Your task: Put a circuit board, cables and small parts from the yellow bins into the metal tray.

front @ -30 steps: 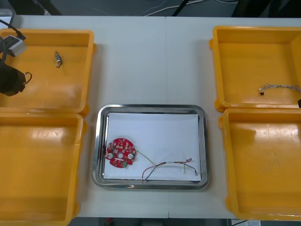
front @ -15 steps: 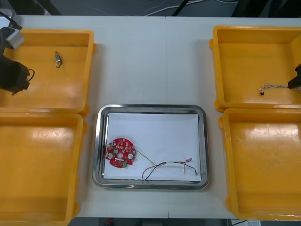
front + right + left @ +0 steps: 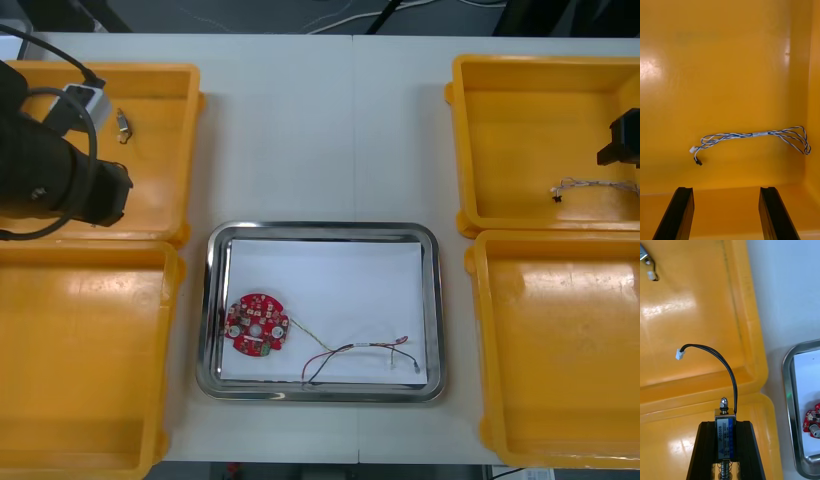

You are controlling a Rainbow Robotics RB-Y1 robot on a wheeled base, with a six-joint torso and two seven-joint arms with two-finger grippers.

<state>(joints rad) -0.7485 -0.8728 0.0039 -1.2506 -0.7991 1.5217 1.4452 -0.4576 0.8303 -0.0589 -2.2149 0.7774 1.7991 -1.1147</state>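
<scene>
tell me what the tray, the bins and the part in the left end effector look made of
Metal tray: likely steel, polished; its rim mirrors light. Yellow bins: probably moulded plastic, glossy, with soft highlights. Small metal part in the left end effector: bright metal body, domed nut and spring, blue label; alloy unclear.

The near wall of the right bin (image 3: 715, 56) lies between the right gripper's (image 3: 726, 189) spread fingers. Ahead of them the blue-white cable (image 3: 752, 134) stretches across the way, its loop close to the bin's side wall. Just ahead of the left gripper (image 3: 725, 423), clamped on a metal part (image 3: 724, 435), runs the left bin's (image 3: 685, 315) rim. Beside the fingers, bare table (image 3: 790, 285) separates bin from tray (image 3: 787, 390), where the board (image 3: 812, 423) lies.
</scene>
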